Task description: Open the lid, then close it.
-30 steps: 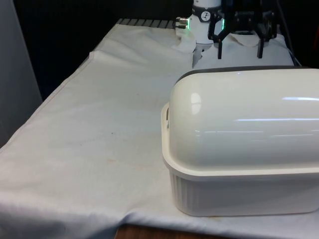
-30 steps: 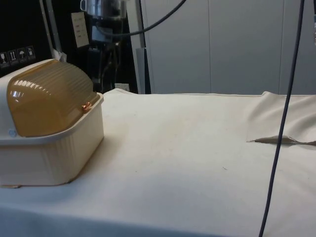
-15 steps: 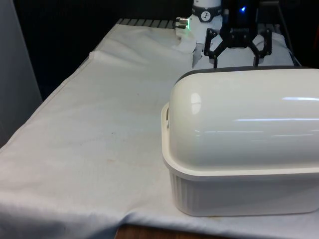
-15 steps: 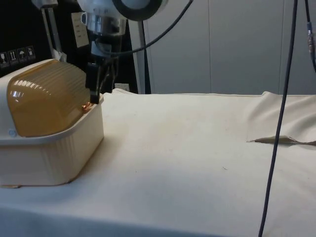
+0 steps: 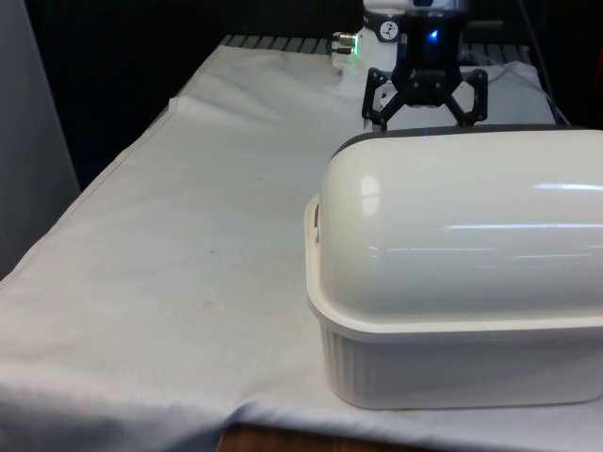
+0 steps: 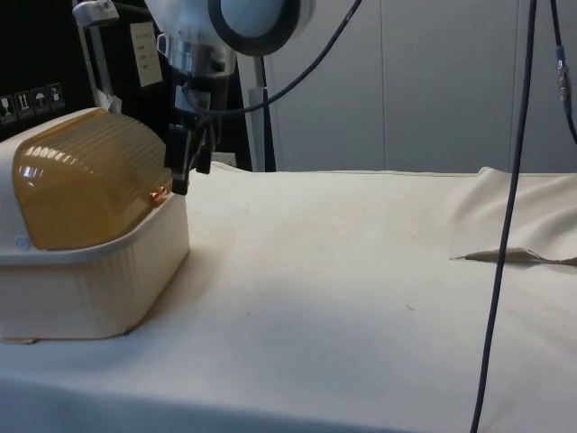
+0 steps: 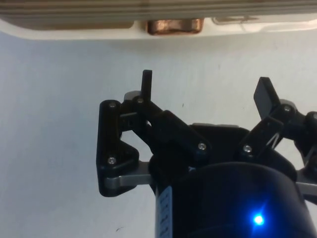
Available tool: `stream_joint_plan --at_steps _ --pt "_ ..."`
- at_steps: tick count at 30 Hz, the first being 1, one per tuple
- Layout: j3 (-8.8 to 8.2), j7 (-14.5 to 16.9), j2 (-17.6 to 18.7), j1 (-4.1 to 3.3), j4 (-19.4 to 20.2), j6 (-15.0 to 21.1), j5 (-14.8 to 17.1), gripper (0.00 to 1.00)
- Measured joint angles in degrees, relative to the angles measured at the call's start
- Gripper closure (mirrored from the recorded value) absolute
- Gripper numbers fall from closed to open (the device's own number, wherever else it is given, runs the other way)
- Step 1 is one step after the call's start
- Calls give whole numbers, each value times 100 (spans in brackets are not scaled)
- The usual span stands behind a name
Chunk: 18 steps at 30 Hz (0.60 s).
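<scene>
A cream bread box (image 5: 452,367) stands at the near right of the front view, its back turned to that camera. Its ribbed amber roll-top lid (image 6: 86,180) is down, with a small copper handle (image 6: 160,192) at its lower edge, also seen on the box front (image 7: 173,26). My black gripper (image 6: 179,180) hangs open just in front of that handle, fingertips close to it and holding nothing. From the front, the gripper (image 5: 426,118) sits behind the box's top, which hides its fingertips. At the wrist, the open gripper (image 7: 205,89) is short of the handle over white cloth.
The box base (image 6: 90,289) stands on the white cloth (image 6: 361,271), which runs wide and flat to the side view's right. A fold of cloth (image 6: 514,230) lies at that far side. Black cables (image 6: 505,225) hang down near the side camera.
The gripper has come down from above the box to the level of the lid's handle and shifted towards the front view's left. It stays open. The lid has not moved.
</scene>
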<state>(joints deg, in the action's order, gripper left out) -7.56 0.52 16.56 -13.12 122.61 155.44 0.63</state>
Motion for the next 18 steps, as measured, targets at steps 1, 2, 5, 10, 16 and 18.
stream_joint_plan --at_steps 1,2,5,10,16,18 --pt "0 6 23 6 0 40 0 0" --pt "-6 6 46 6 0 92 0 0" --pt "-11 6 120 11 0 252 0 1" --pt "-11 6 149 11 0 338 0 25" --pt "-11 6 155 11 0 367 0 62" --pt "-11 6 160 11 0 372 0 67"
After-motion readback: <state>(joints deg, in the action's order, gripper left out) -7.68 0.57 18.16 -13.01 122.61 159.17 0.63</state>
